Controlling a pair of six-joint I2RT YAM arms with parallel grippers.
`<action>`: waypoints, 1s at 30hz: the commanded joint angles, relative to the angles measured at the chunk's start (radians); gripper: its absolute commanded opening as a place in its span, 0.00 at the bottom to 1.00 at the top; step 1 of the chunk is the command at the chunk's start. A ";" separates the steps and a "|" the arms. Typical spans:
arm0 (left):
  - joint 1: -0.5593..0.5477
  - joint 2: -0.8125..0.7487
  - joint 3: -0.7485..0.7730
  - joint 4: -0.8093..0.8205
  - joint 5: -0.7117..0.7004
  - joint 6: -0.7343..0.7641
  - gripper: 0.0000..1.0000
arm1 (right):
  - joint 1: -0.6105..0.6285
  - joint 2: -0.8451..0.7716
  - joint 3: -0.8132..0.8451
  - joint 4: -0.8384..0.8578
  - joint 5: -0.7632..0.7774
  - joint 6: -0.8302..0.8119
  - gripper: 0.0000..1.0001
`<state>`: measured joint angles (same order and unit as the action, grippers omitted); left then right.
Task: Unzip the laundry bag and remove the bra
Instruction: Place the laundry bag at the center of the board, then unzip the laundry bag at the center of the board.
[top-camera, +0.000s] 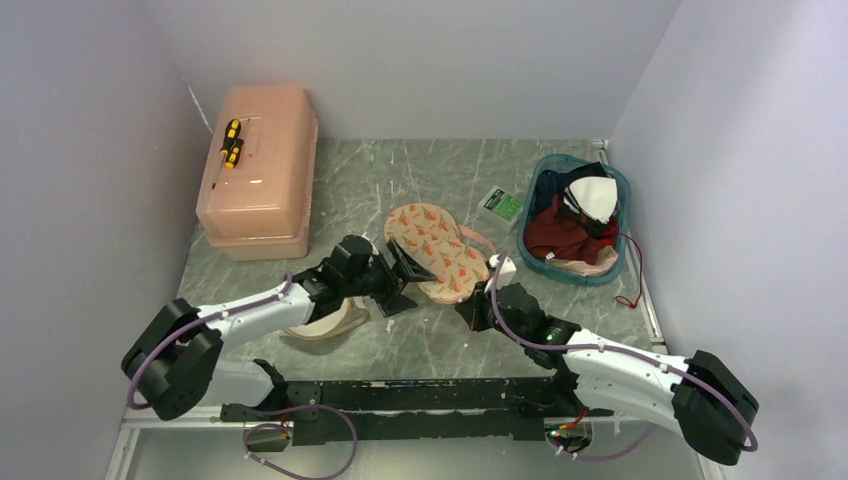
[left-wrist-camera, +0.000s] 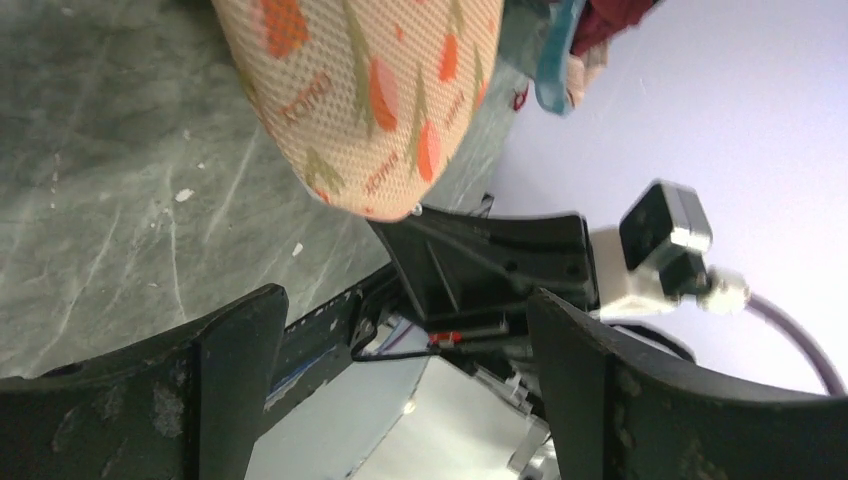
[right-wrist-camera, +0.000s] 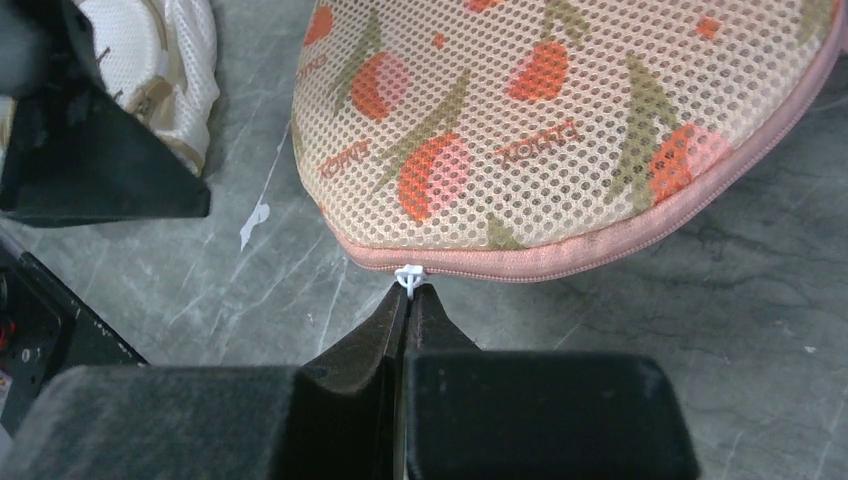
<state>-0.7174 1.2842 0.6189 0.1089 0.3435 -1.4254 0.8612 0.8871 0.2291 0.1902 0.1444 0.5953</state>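
A beige two-cup mesh pouch (top-camera: 435, 245) with orange marks and a pink zipper lies mid-table; it also shows in the left wrist view (left-wrist-camera: 370, 90) and the right wrist view (right-wrist-camera: 560, 120). My right gripper (right-wrist-camera: 408, 288) is shut on its small white zipper pull (right-wrist-camera: 408, 273) at the pouch's near edge; seen from above, the right gripper (top-camera: 475, 297) is at the pouch's near right. My left gripper (top-camera: 405, 270) is open and empty beside the pouch's near left, also in its own view (left-wrist-camera: 400, 400). A white mesh thing with a cream rim lies under my left arm (right-wrist-camera: 170, 60). No maroon bra can be made out.
A teal basket (top-camera: 625, 200) at the far right holds dark red, white and black cloths. A peach lidded box (top-camera: 260, 175) with a yellow-black screwdriver (top-camera: 230, 140) on it stands at the far left. A green-white packet (top-camera: 502, 205) lies by the basket.
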 joint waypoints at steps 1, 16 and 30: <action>-0.021 0.079 0.016 0.041 -0.105 -0.152 0.94 | 0.034 0.021 0.054 0.074 -0.017 0.007 0.00; -0.126 0.289 0.085 0.174 -0.141 -0.265 0.80 | 0.068 0.012 0.078 0.017 -0.030 -0.051 0.00; -0.101 0.277 0.051 0.143 -0.188 -0.244 0.04 | 0.091 -0.012 0.076 -0.054 0.015 -0.074 0.00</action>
<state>-0.8368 1.5883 0.6807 0.2413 0.1844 -1.6871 0.9436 0.8974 0.2703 0.1497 0.1295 0.5404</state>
